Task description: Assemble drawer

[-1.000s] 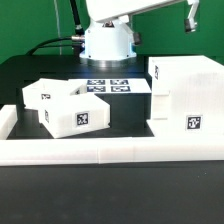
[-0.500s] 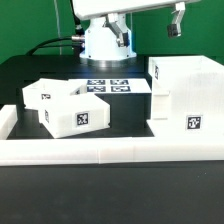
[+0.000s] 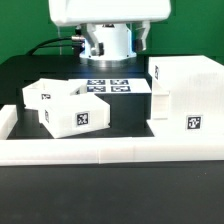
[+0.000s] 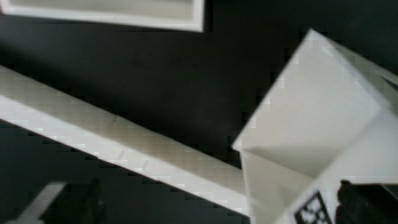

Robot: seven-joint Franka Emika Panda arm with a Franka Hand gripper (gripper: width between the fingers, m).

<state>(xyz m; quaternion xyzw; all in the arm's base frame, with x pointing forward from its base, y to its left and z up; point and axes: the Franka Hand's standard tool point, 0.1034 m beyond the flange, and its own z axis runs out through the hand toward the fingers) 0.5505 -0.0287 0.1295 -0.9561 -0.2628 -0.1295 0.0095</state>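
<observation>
Drawer parts of white plastic sit apart on the black tabletop (image 3: 30,68). The tall boxy white housing (image 3: 188,95) stands upright at the exterior view's right, with a black-and-white square tag (image 3: 193,125) low on its front face. The smaller open-top white tray (image 3: 65,108), also tagged, sits turned at an angle at the left, well apart from the housing; whether it is one tray or two pressed together I cannot tell. Between and behind them lies the thin flat white marker board (image 3: 112,87). A long low white rail (image 3: 100,150) runs across in front of everything. Further back, the arm's white two-finger gripper (image 3: 146,40) hangs beside the round white robot base (image 3: 108,42), holding nothing I can see; it's too small to tell whether its fingers are spread or closed
</observation>
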